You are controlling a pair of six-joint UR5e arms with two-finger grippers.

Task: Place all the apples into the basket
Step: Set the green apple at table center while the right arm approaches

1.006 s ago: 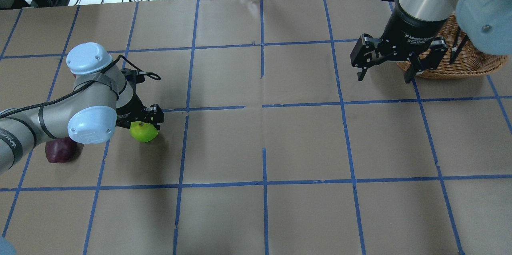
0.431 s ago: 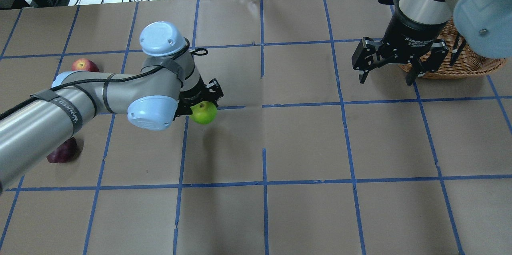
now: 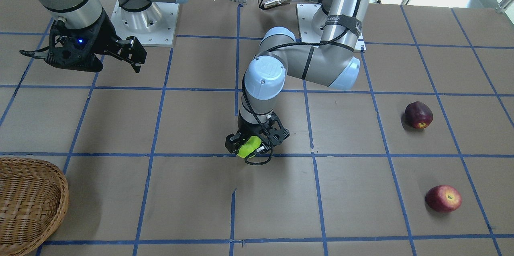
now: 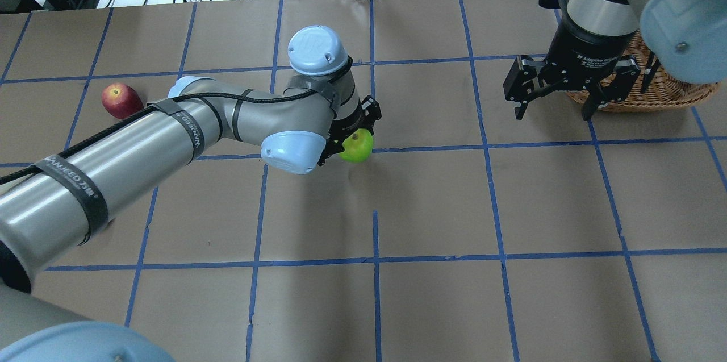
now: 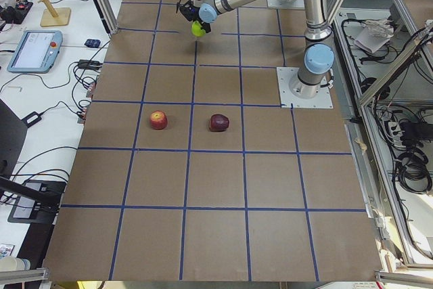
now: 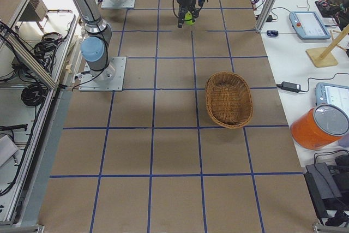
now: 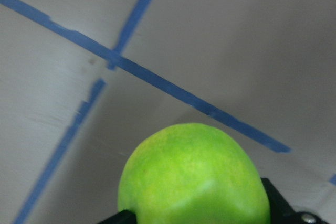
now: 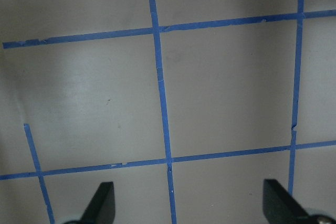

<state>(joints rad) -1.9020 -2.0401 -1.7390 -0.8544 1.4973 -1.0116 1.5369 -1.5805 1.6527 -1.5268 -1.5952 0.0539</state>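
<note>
My left gripper [image 4: 356, 136] is shut on the lime-green apple [image 4: 358, 147] and holds it above the table's middle; the apple fills the lower middle of the left wrist view [image 7: 194, 177]. The red apple with a yellowish blush [image 4: 121, 100] lies at the far left. The dark maroon apple [image 3: 418, 114] lies near it and is hidden by my left arm in the overhead view. The wicker basket [image 4: 659, 86] stands at the far right, partly behind my right arm. My right gripper [image 4: 552, 116] is open and empty, hovering beside the basket's left rim.
Blue tape lines grid the brown table. The two arm bases [image 3: 140, 19] stand on plates at the robot's side. Tablets and an orange container [image 6: 319, 129] lie on a bench beyond the table edge.
My left arm has carried the green apple from the table's left side rightward to the middle. The red apple has come into view. My right gripper has barely shifted and stays open.
</note>
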